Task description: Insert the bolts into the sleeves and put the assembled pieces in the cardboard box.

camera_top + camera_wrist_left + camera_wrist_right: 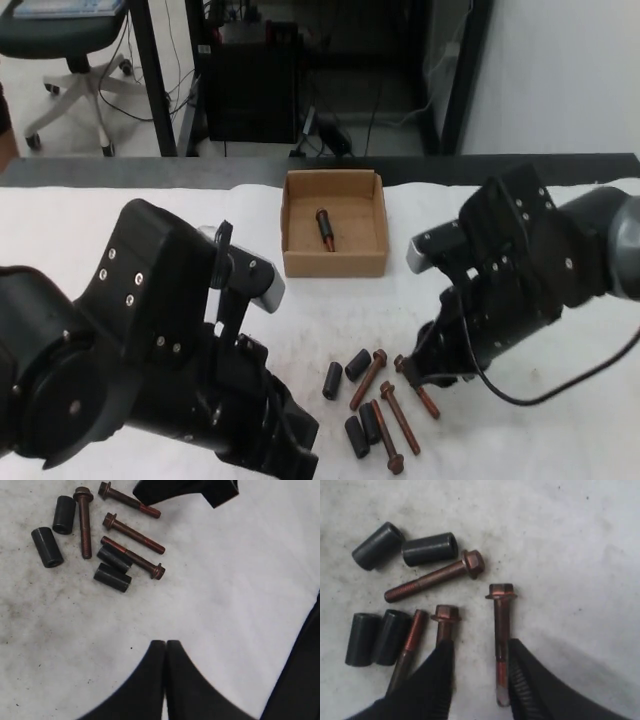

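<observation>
High view: the cardboard box [335, 264] is sitting at the far middle of the bench [120, 220], holding one assembled piece [325, 229]. Loose bolts [398, 418] and sleeves [333, 380] are lying together nearer the arms, under the right gripper [418, 372].

Left wrist view: the left gripper [165, 645] is hanging empty, jaws closed tip to tip, well apart from the pile.

Right wrist view: the right gripper [480, 650] is holding its jaws apart, straddling one bolt [501, 625] that lies just beside one finger.
</observation>
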